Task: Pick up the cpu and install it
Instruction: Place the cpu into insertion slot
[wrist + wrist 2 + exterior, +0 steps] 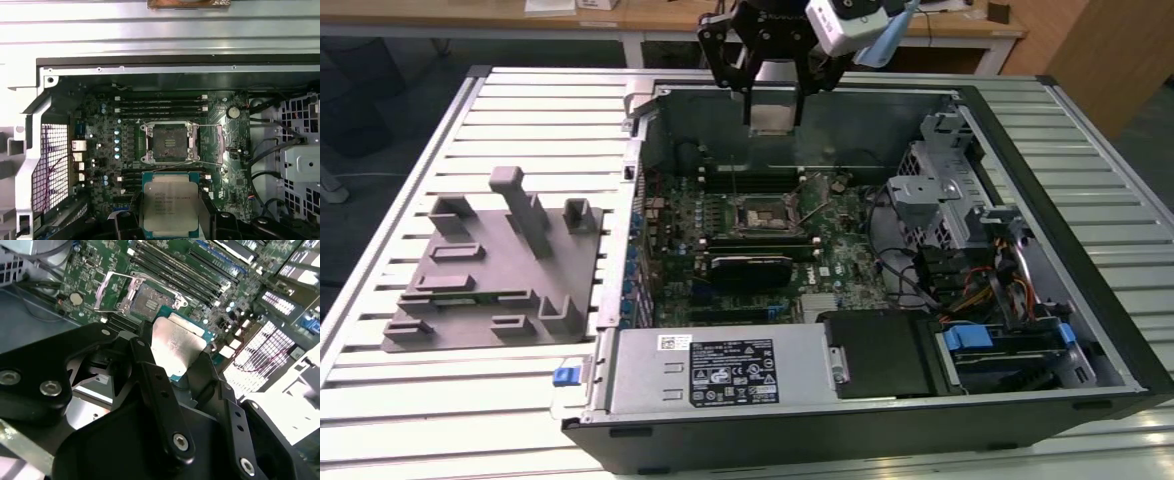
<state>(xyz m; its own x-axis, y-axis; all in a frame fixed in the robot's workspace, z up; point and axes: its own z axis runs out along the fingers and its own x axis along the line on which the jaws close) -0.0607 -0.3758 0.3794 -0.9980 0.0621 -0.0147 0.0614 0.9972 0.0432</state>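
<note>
Cpu (774,113) sat pinched by its edges between our gripper's (774,100) part-open fingers (150,372), lid up, at twelve o'clock from the open socket (762,212) in the exterior view, likely to spare its contacts.

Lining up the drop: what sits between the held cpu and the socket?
In the first wrist view, a band of dark memory slots separates the cpu from the socket.
</note>
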